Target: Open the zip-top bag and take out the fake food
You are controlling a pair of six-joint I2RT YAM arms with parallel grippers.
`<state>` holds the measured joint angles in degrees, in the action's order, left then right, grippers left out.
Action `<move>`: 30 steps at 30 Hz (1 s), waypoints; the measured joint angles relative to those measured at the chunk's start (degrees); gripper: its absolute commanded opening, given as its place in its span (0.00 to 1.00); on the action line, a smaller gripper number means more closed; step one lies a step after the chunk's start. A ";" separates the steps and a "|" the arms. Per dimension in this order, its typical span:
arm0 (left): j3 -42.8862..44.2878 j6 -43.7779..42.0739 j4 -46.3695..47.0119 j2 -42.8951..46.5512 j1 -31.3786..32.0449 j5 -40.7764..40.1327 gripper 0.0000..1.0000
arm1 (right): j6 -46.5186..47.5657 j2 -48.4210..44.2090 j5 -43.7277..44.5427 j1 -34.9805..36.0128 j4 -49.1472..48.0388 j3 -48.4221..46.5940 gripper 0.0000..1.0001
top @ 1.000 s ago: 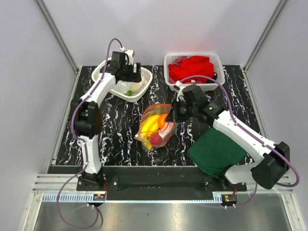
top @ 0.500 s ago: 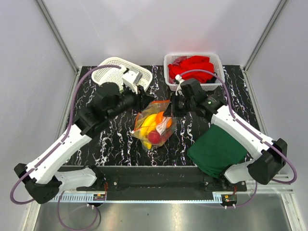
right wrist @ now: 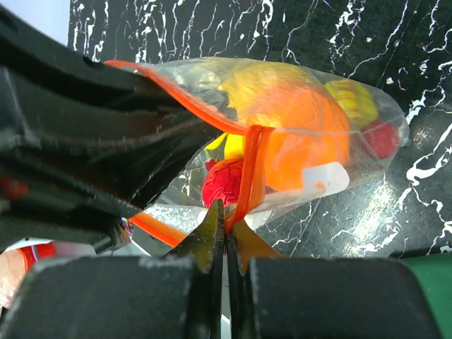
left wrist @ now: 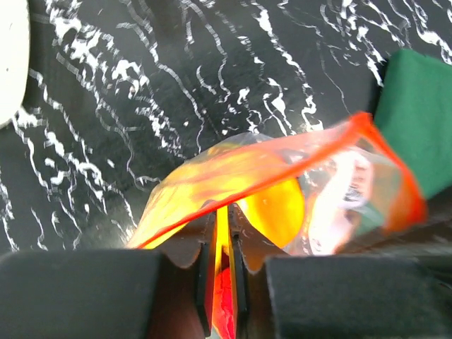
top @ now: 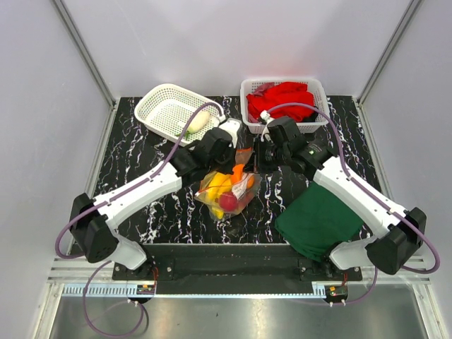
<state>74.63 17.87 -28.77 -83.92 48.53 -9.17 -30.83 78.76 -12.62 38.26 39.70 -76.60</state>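
Zip-top bag (top: 227, 191), limp and slippery beside the green cloth (top: 318, 219), seems best held by its zip strip (right wrist: 248, 169), where right jaws clamp.

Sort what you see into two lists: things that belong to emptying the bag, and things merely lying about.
Belongs to the job: zip-top bag; fake food inside it; left hand at the bag's mouth and right hand pinching its orange-red edge; rounded basket holding a pale piece.
Lying about: dark green cloth; square basket of red cloth.
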 measured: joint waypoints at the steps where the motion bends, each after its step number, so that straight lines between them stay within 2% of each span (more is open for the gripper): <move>1: 0.02 1.40 -0.35 0.00 0.00 -0.79 0.22 | 0.00 -0.22 -0.02 0.00 0.02 0.04 0.00; 9: -0.50 12.39 1.01 -0.59 0.00 -1.99 0.39 | -0.46 -2.43 -0.02 0.00 0.00 0.68 0.00; 12: -2.10 15.21 2.60 -1.29 0.00 -1.92 0.52 | -0.57 -3.74 -0.04 0.00 -0.02 1.25 0.00; 19: -4.07 18.69 6.10 -3.54 0.00 0.83 0.63 | -0.92 -5.79 0.00 0.00 -0.44 4.87 0.00; 30: -10.12 21.07 17.64 -5.33 0.26 10.19 0.79 | -1.16 -11.54 0.87 0.00 -0.79 12.81 0.00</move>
<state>64.51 38.94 -11.14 -89.25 48.80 1.02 -31.99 67.22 -11.75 38.26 38.92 -63.79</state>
